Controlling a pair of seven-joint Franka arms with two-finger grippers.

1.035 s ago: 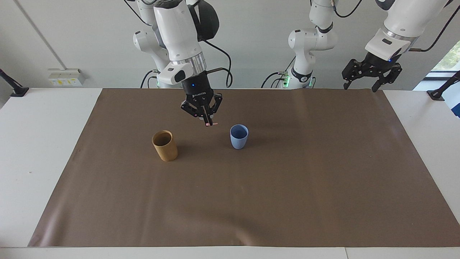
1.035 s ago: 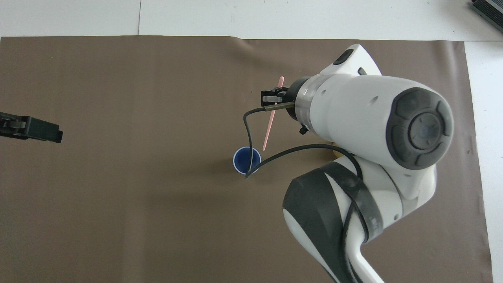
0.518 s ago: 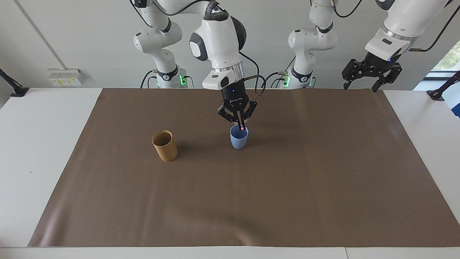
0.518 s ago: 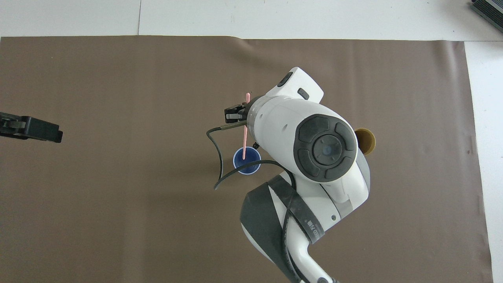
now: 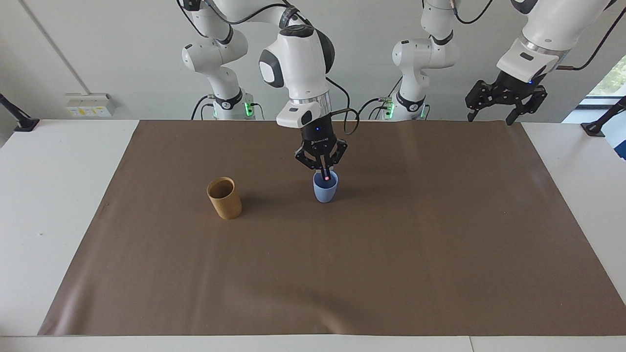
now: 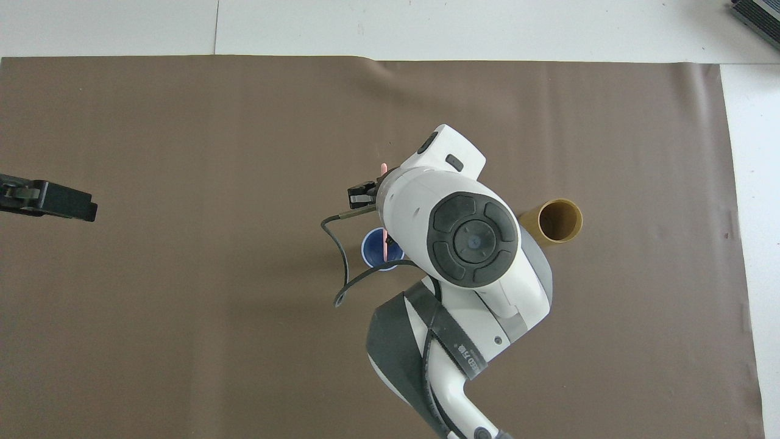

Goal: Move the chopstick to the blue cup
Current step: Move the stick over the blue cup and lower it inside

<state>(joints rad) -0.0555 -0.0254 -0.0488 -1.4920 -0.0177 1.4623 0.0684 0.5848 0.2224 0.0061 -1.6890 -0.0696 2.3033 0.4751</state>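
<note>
The blue cup (image 5: pixel 325 191) stands near the middle of the brown mat; it also shows in the overhead view (image 6: pixel 373 247). My right gripper (image 5: pixel 324 175) points down at a slant just above the cup's rim and is shut on the pink chopstick (image 5: pixel 326 179). In the overhead view the chopstick (image 6: pixel 386 244) is well aslant with its lower end inside the cup, and the right arm hides most of the gripper. My left gripper (image 5: pixel 490 116) is open and empty, and waits high over the mat's edge at the left arm's end.
An empty tan-brown cup (image 5: pixel 224 198) stands upright beside the blue cup, toward the right arm's end; it also shows in the overhead view (image 6: pixel 557 221). The brown mat (image 5: pixel 391 269) covers most of the white table (image 5: pixel 49 220).
My right gripper has moved from between the two cups to over the blue cup and come down. The chopstick is still aslant and its lower end has gone into the cup.
</note>
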